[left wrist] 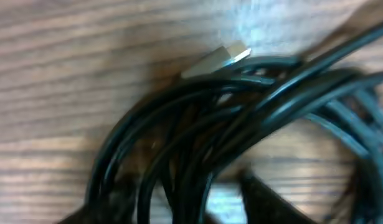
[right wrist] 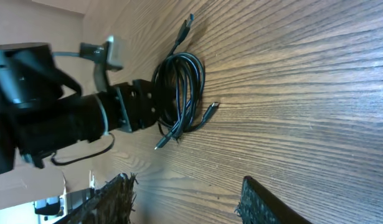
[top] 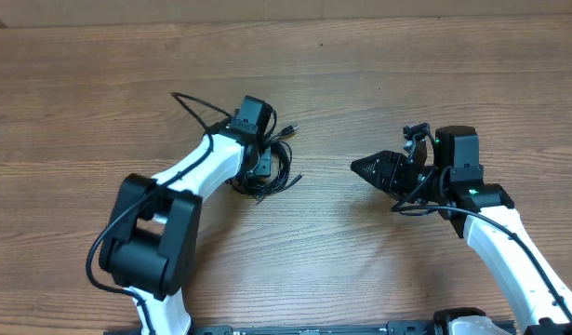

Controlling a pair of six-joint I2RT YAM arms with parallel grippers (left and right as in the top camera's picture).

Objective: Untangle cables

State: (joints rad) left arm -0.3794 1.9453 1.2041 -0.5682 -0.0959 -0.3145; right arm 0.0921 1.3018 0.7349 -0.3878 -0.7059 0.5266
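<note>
table (top: pixel 379 74) carrying the whole mess | cables (top: pixel 278 177) lying coiled left of centre, looking light, floppy, slippery | left gripper (top: pixel 260 166) sitting right on the coil, can't tell if it's pinching | right gripper (right wrist: pixel 188 186) hanging half open, empty, well apart | silver plug (left wrist: pixel 225 57) poking out, probably the stiffest bit for grabbing

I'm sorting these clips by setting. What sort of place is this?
Probably a robotics lab or test bench: a white-and-black left arm and right arm work at a wood-grain table, with a tangle of thin black cables lying on it.
</note>
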